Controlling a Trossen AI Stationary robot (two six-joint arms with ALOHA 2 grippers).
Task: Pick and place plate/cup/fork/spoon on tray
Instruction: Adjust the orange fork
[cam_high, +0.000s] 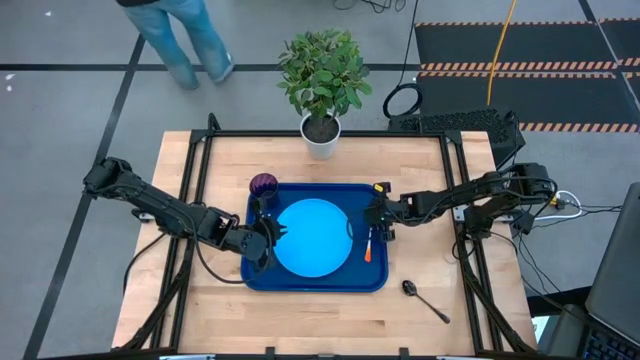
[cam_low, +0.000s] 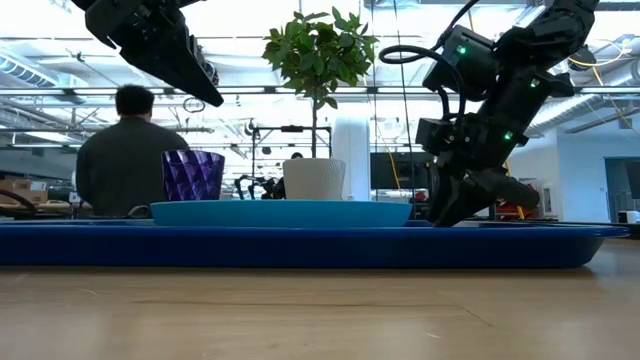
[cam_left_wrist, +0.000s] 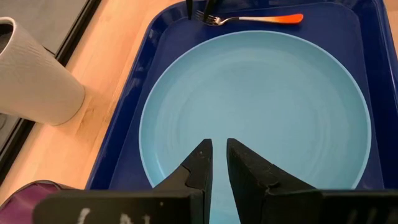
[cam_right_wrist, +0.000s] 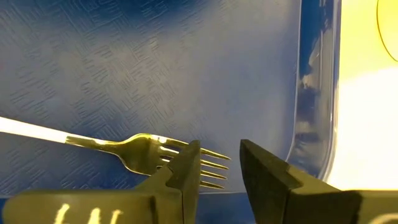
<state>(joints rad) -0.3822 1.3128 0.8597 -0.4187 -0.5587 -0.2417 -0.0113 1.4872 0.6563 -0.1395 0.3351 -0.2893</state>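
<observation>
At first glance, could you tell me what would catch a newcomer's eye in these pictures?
The bright light-blue plate fills the middle of the dark blue tray. The purple cup stands at the tray's far left corner, and the fork lies right of the plate under the right gripper. The spoon lies off the tray.

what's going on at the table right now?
Two arms are loading a tray. The plate, the cup and the fork already sit on it; the spoon lies on the table beside it. The right tool is low over the fork's tines, open and holding nothing. The left tool hangs empty over the plate's edge, nearly closed.
</observation>
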